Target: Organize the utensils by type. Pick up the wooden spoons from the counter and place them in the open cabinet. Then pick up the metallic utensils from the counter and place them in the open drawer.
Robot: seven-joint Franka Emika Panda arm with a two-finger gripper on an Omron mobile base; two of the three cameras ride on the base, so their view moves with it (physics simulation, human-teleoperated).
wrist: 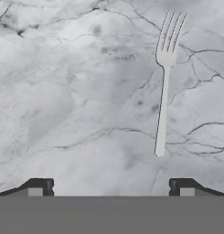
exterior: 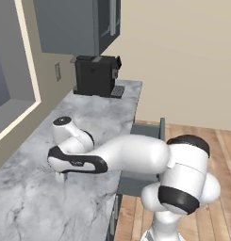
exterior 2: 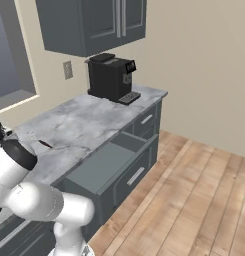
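Arm bent low over the marble desk (exterior: pixel 103 113), hand facing straight down, fingers (wrist: pixel 40 186) spread wide with nothing between them. A silvery fork (wrist: pixel 164 87) lies flat on the desk just ahead of the fingertips, nearer one finger than the other, tines pointing away from the hand, not touched. The drawer (exterior 2: pixel 106 162) stands pulled open beside the arm, the black coffee machine (exterior 2: pixel 111 77) at the far end below the dark wall cabinet (exterior 2: pixel 89 25)
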